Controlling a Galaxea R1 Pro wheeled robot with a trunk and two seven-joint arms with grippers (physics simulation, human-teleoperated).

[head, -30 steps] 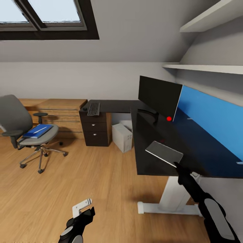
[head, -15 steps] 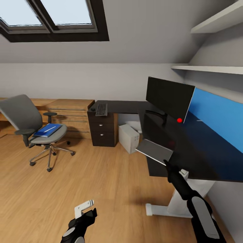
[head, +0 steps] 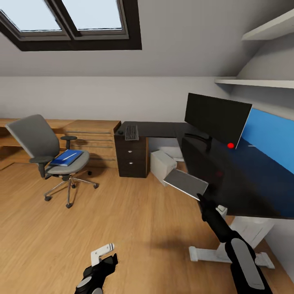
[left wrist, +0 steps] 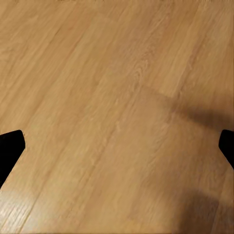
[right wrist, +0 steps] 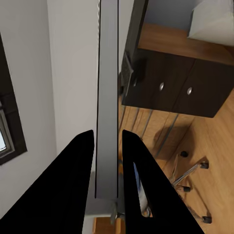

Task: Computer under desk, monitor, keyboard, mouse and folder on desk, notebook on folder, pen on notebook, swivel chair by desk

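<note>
The grey chair (head: 57, 157) stands on the wood floor (head: 134, 228) at the far left. On its seat lies the blue folder (head: 66, 157), and a thin white pen (head: 69, 156) lies on top of the folder.

The long black counter (head: 228, 179) runs along the right side, with a blue panel (head: 269, 139) at its back. The big black screen (head: 216, 118) stands on it. At the far end of the counter lies the keyboard (head: 131, 132), with the small dark mouse (head: 120, 132) just to its left. Below them is a set of drawers (head: 131, 157) with round silver knobs. The light grey computer box (head: 162, 166) sits on the floor under the counter.

The right hand (head: 200, 197) pinches the near edge of the thin grey notebook (head: 185, 183) and holds it up in the air by the counter's near left edge. Its fingers (right wrist: 78, 185) press both flat sides of the notebook.

The left hand (head: 107, 254) hangs low over the bare floor. Its fingers (left wrist: 9, 151) are spread wide apart and hold nothing.
</note>
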